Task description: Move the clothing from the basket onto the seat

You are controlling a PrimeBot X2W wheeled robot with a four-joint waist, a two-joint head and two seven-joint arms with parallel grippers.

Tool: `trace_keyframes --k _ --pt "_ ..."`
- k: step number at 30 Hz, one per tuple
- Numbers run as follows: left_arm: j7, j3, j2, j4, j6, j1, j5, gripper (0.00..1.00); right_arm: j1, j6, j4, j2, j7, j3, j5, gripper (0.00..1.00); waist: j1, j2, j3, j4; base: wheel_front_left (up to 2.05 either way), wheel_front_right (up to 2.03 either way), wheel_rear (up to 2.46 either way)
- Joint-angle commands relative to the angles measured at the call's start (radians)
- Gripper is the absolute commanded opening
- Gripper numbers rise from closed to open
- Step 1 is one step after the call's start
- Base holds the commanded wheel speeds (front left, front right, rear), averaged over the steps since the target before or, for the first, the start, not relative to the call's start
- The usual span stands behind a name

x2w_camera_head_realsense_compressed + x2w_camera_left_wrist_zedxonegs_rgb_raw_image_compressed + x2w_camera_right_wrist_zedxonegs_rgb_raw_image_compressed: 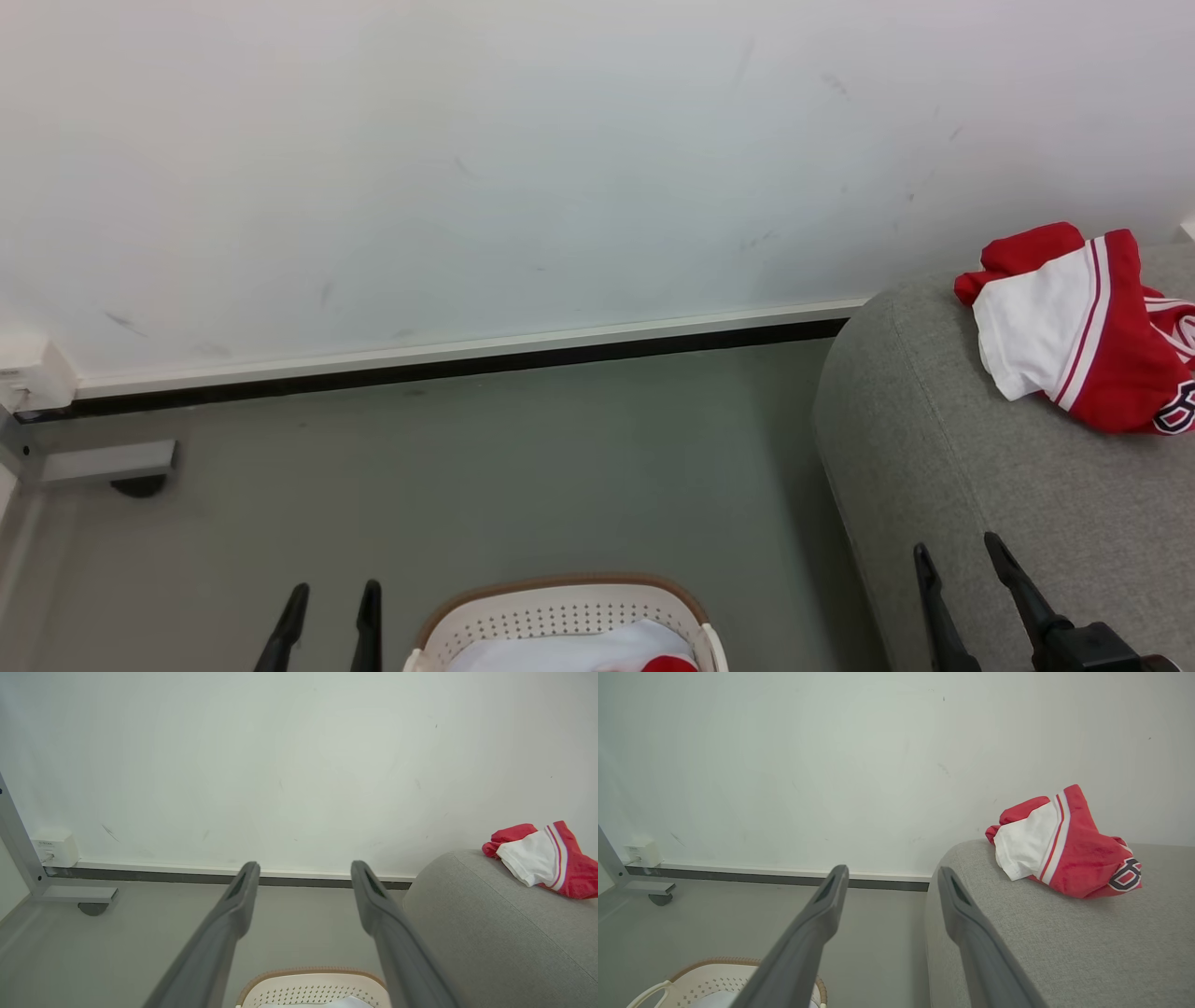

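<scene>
The basket (560, 588) holding clothing (597, 651) lies just right of the left claw (335, 586), nearer it than the right claw (957, 545) by the seat (980, 467); both claws gape empty.

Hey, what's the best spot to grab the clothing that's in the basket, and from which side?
Probably the clothing where its white fabric heaps at the middle of the basket, pinched from straight above: the perforated walls ring it, so no side is open. The left gripper, open, looks nearest.
</scene>
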Motion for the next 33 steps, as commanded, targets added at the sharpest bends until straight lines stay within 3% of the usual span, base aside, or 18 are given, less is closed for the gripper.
trace_keyframes --k 1,21,29,33 --pt "0.0 0.005 0.001 0.003 -0.003 0.0 0.008 1.0 -0.009 -0.002 0.004 -0.004 -0.002 0.001 0.002 1.0 0.0001 0.0 0.0 -0.001 0.0 0.0 0.0" --pt "0.0 -0.016 0.0 -0.003 -0.01 -0.025 -0.021 1.0 -0.024 -0.002 0.001 -0.004 -0.002 -0.009 0.011 1.0 0.0001 0.0 0.022 -0.022 0.0 0.0 0.0" --pt "0.0 -0.099 0.005 0.051 -0.012 -0.126 0.015 1.0 -0.047 -0.002 -0.012 -0.004 -0.002 -0.013 0.013 1.0 0.0001 0.0 0.082 -0.045 0.0 0.0 0.0" --pt "0.02 -0.199 0.028 0.154 -0.011 -0.22 0.036 1.0 -0.077 -0.002 -0.029 -0.004 -0.002 -0.017 0.02 1.0 0.0001 0.0 0.153 -0.069 0.0 0.0 0.0"
